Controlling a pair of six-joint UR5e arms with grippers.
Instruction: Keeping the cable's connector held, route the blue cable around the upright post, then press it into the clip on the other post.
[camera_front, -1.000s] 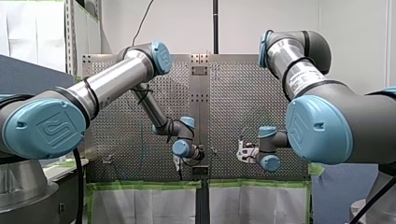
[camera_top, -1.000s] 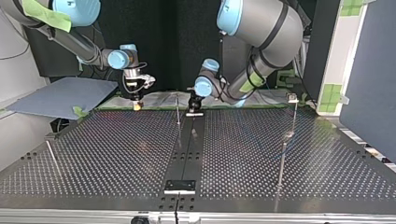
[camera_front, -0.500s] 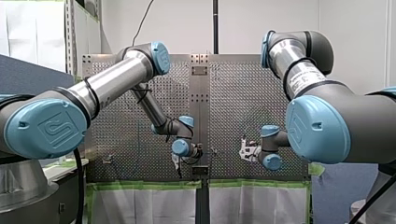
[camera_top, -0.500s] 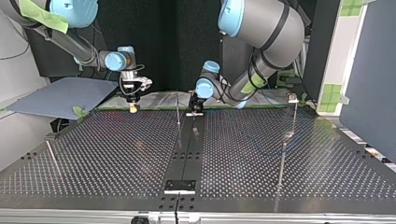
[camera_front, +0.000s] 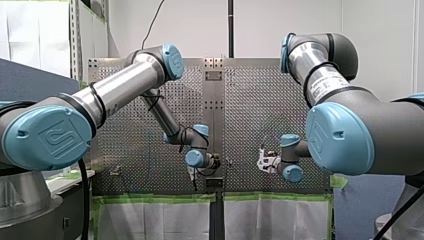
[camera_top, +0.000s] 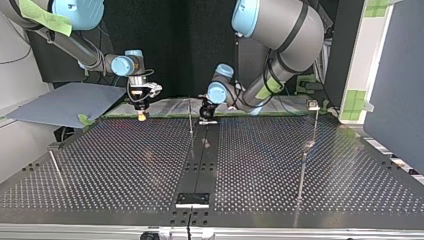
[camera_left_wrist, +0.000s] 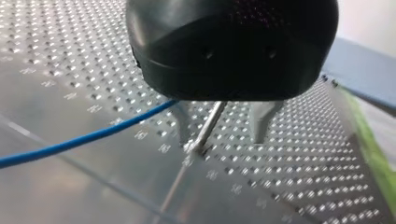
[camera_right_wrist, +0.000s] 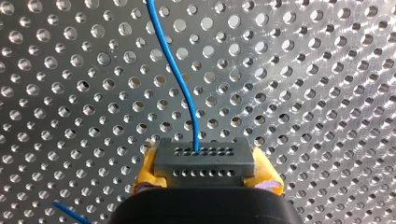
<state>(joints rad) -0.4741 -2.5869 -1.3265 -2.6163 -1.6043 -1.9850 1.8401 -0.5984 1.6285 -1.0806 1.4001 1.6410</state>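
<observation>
While the connector (camera_right_wrist: 204, 161) is squeezed tight between the yellow pads (camera_right_wrist: 145, 171) of my right gripper (camera_right_wrist: 205, 173), the blue cable (camera_right_wrist: 180, 84) is seen coming out of the connector's front face. From there it runs away ahead of the gripper, over the table (camera_right_wrist: 327, 70) with its many holes.

In the top view, my right arm (camera_top: 75, 42) is brought in from 11 o'clock. It slopes down to a bent wrist, and the gripper is pointed straight down, with its tip just above the table's far edge. My left arm (camera_top: 280, 30) is brought in from 1 o'clock and folded back on itself. My left gripper (camera_top: 207, 116) is also pointed straight down, near the table's middle strip. The upright post (camera_top: 190, 120) is found just beside it, at its 9 o'clock, and my right gripper is further out the same way.

In the left wrist view, the metal fingers (camera_left_wrist: 183, 123) are spread apart and nothing is held by them. The thin post stands between them, closer to one finger. Whether it is touched cannot be told. The blue cable is seen running out sideways from beside that finger.

The other post (camera_top: 316, 127), with the clip (camera_top: 313, 104) on top, is placed at 3 o'clock of my left gripper, well apart from it.
</observation>
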